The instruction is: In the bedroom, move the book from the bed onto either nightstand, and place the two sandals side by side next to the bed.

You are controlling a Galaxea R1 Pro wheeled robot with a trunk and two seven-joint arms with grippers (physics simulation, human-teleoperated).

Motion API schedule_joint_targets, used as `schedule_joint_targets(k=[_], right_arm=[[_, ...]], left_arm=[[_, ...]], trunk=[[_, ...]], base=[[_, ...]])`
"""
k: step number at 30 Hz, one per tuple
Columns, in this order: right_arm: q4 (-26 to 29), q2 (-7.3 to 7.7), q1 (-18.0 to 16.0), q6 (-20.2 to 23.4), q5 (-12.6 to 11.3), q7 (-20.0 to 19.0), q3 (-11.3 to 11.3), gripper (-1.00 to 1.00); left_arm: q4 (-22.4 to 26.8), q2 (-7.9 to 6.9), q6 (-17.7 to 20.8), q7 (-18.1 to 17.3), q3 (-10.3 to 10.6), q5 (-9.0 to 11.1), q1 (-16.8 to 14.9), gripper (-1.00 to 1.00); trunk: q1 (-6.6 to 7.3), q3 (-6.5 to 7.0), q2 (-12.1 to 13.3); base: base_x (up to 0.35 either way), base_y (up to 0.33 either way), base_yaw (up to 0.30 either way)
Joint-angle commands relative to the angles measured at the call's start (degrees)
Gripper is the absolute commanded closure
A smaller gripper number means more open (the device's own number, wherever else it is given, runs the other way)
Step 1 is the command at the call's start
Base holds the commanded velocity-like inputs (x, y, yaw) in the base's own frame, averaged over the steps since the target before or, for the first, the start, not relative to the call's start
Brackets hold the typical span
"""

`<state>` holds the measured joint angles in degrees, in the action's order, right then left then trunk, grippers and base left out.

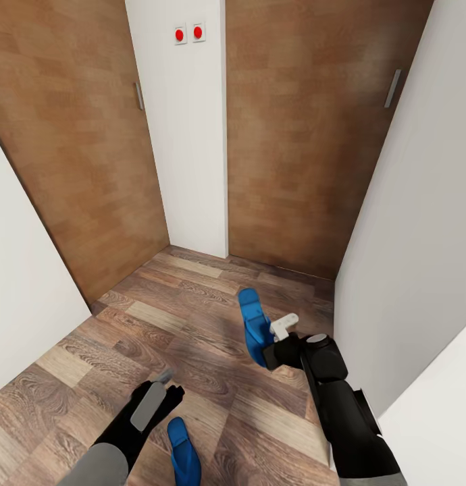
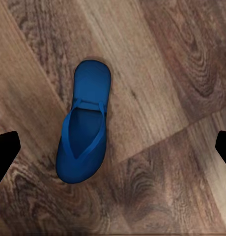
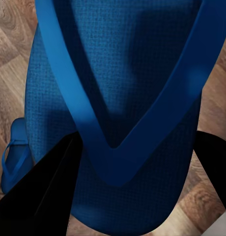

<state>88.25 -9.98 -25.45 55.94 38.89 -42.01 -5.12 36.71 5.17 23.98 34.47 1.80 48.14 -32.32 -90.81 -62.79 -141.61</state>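
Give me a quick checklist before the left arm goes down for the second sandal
1. Right gripper holding first sandal: ok, fingers straddle it in the right wrist view.
2. Left gripper open: ok, fingers spread wide.
3. Second sandal centred under left gripper: no, nearer the left finger in the left wrist view.
4. Sandal lying flat on floor, strap up: ok.
5. Floor around sandal clear: ok.
6. Firmness of right grip: cannot tell.

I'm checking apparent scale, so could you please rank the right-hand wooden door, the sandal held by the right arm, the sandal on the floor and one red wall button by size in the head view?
1. Right-hand wooden door, by far.
2. Held sandal and floor sandal: they look alike, and the floor one is cut off by the picture's edge, so unranked.
3. Red wall button, smallest.
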Motion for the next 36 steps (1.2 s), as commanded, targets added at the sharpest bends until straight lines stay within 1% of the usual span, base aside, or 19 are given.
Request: schedule_joint_targets(k=[1, 2, 4, 5, 8, 12, 14, 15, 20, 24, 29, 32, 33, 36], right_arm=[[0.20, -0.02, -0.23, 0.86, 0.42, -0.62, 0.03, 1.00], [0.35, -0.02, -0.46, 1.57, 0.34, -0.67, -0.03, 1.00], [0.41, -0.02, -0.50, 1.72, 0.33, -0.68, -0.08, 1.00], [0.44, -0.02, -0.57, 1.79, 0.33, -0.69, -0.07, 1.00], [0.52, -0.02, -0.79, 1.97, 0.25, -0.69, -0.07, 1.00], [0.57, -0.02, -0.97, 2.00, -0.13, -0.67, -0.04, 1.00], [0.60, -0.02, -1.02, 1.94, -0.35, -0.63, 0.00, 1.00], [0.60, -0.02, -1.02, 1.93, -0.38, -0.64, 0.00, 1.00], [0.61, -0.02, -1.07, 1.90, -0.44, -0.68, 0.01, 1.00], [0.83, -0.02, -1.04, 1.90, -0.47, -0.68, 0.02, 1.00], [3.22, -0.02, -0.57, 2.08, -0.48, -0.77, 0.00, 1.00], [3.95, -0.02, -1.04, 2.03, -0.48, -0.69, -0.02, 1.00], [4.12, -0.02, -2.32, 1.96, -0.48, -0.70, 0.02, 1.00], [4.19, -0.02, -3.00, 1.92, -0.50, -0.75, 0.12, 1.00]], left_arm=[[-1.21, 0.27, 0.46, 0.73, 0.20, 0.45, -1.09, -1.00], [-2.71, 0.63, 2.29, 1.06, 0.36, 0.45, -2.43, -1.00], [-2.99, 0.59, 2.89, 1.17, 1.06, 0.41, -3.03, -1.00], [-3.09, 0.50, 3.11, 1.21, 1.65, 0.37, -3.54, -1.00], [-3.67, 0.22, 3.54, 1.23, 4.10, 0.31, -5.72, -1.00], [-5.05, 0.05, 3.46, 1.31, 8.86, -0.14, -8.18, -1.00], [-6.08, 0.01, 2.27, 2.03, 13.09, -0.73, -9.22, -1.00], [-6.19, -0.01, 1.71, 2.18, 13.58, -0.79, -9.28, -1.00], [-6.50, -0.11, -0.81, 2.35, 15.04, -0.96, -9.07, -1.00], [-6.64, -0.10, -1.72, 2.35, 15.48, -1.05, -8.92, -1.00], [-6.68, -0.11, -2.92, 2.36, 15.70, -1.10, -8.88, -1.00], [-6.72, -0.20, -3.72, 2.28, 15.76, -1.11, -8.89, -1.00], [-6.73, -0.40, -4.10, 2.02, 15.77, -1.11, -8.90, -1.00], [-6.75, -0.58, -4.25, 1.76, 15.78, -1.11, -8.90, -1.00]], trunk=[[0.01, -0.06, -0.02], [-0.21, -0.24, -0.42], [-0.65, -0.59, -1.23], [-0.87, -0.77, -1.63], [-0.94, -1.44, -1.67], [-1.05, -2.32, -1.72], [-1.10, -2.77, -1.75], [-1.13, -2.99, -1.76], [-1.25, -4.10, -1.83], [-1.36, -4.98, -1.88], [-1.49, -6.09, -1.95], [-1.56, -6.76, -1.99], [-1.59, -6.98, -2.00], [-1.67, -7.64, -2.04]], base=[[0.000, 0.000, 0.000], [0.000, 0.000, 0.000], [0.000, 0.000, 0.000], [0.000, 0.000, 0.000], [0.000, 0.000, 0.000], [0.000, 0.000, 0.000], [0.000, 0.000, 0.000], [0.000, 0.000, 0.000], [0.000, 0.000, 0.000], [0.000, 0.000, 0.000], [0.000, 0.000, -0.001], [0.000, 0.000, -0.054], [0.000, 0.000, -0.027], [0.000, 0.000, -0.019]])
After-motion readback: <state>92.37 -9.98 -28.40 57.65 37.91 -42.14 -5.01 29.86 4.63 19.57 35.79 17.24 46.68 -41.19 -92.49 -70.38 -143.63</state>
